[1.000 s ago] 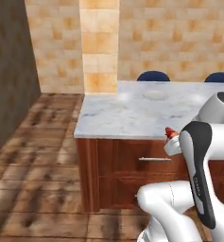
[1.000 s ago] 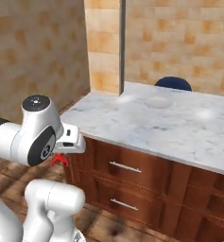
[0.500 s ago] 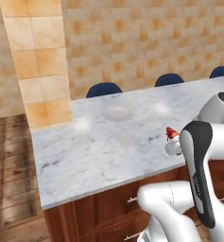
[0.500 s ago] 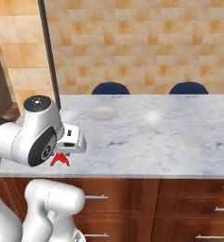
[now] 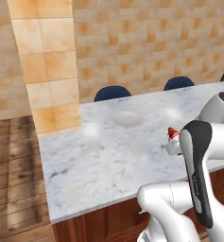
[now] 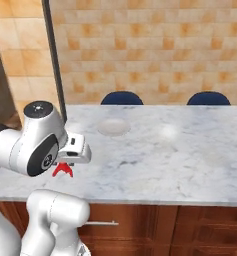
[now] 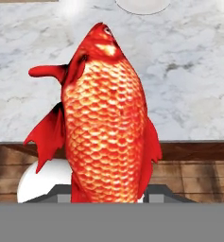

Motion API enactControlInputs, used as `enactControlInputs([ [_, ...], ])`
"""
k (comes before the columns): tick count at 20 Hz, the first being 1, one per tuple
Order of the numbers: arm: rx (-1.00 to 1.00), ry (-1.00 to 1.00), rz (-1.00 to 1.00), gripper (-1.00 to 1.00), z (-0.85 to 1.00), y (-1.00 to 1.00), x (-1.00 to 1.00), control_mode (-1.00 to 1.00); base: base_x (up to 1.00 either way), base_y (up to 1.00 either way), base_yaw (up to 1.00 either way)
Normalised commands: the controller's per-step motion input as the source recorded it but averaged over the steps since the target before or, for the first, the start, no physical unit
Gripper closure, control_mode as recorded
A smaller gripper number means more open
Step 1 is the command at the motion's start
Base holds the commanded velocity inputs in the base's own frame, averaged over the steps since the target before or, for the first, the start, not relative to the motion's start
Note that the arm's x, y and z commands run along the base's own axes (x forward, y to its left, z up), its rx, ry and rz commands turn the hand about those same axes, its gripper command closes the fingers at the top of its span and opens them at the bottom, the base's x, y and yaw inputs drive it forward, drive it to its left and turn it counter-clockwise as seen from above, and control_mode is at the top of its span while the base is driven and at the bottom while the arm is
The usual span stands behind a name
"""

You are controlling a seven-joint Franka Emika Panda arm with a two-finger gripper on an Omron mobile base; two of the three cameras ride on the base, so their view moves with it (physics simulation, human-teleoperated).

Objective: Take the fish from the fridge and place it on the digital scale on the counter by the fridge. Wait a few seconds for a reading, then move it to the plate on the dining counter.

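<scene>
The fingers [image 7: 108,201] grip the fish [image 7: 106,118] above the dining counter [image 6: 190,165]; the plate [image 6: 113,127] lies bare.

The rear wall [image 6: 155,45] is clad in orange-tan tiles. A lighter tiled pillar [image 5: 47,66] stands at the left. Dark blue chair backs [image 6: 121,98] line the far edge of the marble top. Brown wood plank flooring [image 5: 14,175] lies left.
</scene>
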Motion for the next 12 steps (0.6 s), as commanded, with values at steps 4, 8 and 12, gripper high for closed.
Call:
enactControlInputs([
  [4,0.00,0.00,0.00,1.00,0.00,0.00,0.00,1.00,0.26,-0.08,0.05],
  [8,0.00,0.00,0.00,1.00,0.00,0.00,0.00,1.00,0.00,0.00,0.00],
  [12,0.00,0.00,0.00,1.00,0.00,0.00,0.00,1.00,0.41,0.01,0.01],
])
